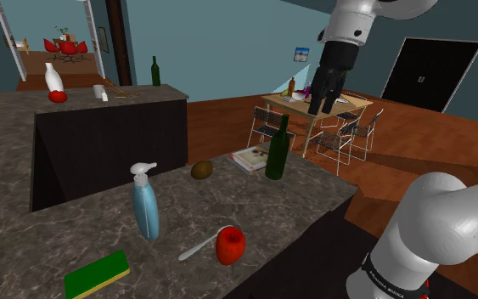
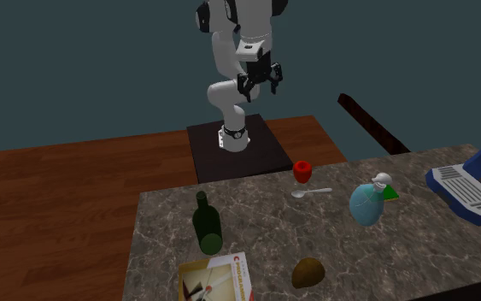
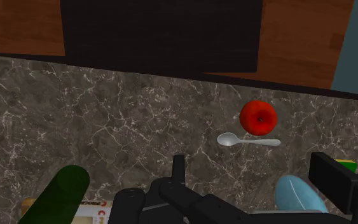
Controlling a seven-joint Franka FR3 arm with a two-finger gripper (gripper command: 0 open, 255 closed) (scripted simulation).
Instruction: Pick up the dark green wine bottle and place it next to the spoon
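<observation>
**Item: dark green wine bottle** (image 1: 277, 149). Stands upright on the marble-patterned counter (image 1: 59, 234), toward the far edge in the shoulder view, just beside a magazine (image 1: 250, 157).

**Target:** spoon (image 1: 201, 247), lying flat near the counter's front edge, its bowl just beside a red apple (image 1: 230, 245). It is well apart from the bottle.

**Other stock:** blue spray bottle (image 1: 145, 204) near the spoon; brown oval fruit (image 1: 201, 170) left of the bottle in the shoulder view.

**Progress:** nothing done. The bottle is ungrasped and not yet lifted. Approach, grasp, lift, carry and set-down beside the spoon all remain.

**Gripper** (image 1: 318, 106): hangs high above the counter, off to the side of the bottle. Fingers spread apart, holding nothing, touching nothing.
</observation>
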